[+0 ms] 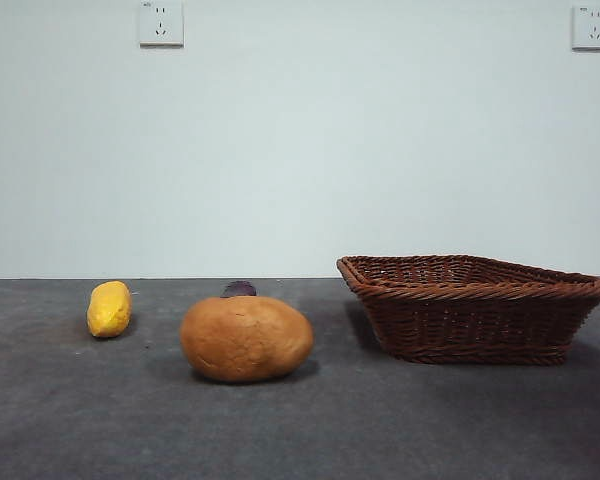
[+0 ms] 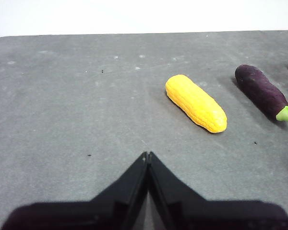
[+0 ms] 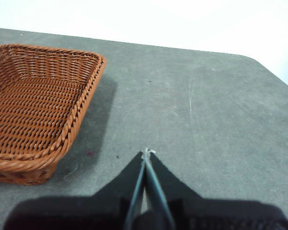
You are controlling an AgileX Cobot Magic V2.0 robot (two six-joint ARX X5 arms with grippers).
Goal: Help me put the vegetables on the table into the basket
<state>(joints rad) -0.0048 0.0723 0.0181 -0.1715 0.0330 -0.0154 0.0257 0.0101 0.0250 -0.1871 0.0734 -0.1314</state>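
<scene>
On the dark grey table (image 1: 380,420) lie three vegetables. A large orange-brown potato (image 1: 246,339) sits front and centre. A yellow corn cob (image 1: 110,308) (image 2: 196,103) lies at the left. A dark purple eggplant (image 1: 239,289) (image 2: 263,91) peeks out behind the potato. The reddish-brown wicker basket (image 1: 475,305) (image 3: 81,103) stands at the right with nothing in it. My left gripper (image 2: 147,155) is shut above bare table, short of the corn. Beside the basket, my right gripper (image 3: 146,152) is shut over the table. Neither arm shows in the front view.
A white wall rises behind the table's far edge, with two sockets (image 1: 161,23) high up. The table's rounded far corner (image 3: 259,60) shows in the right wrist view.
</scene>
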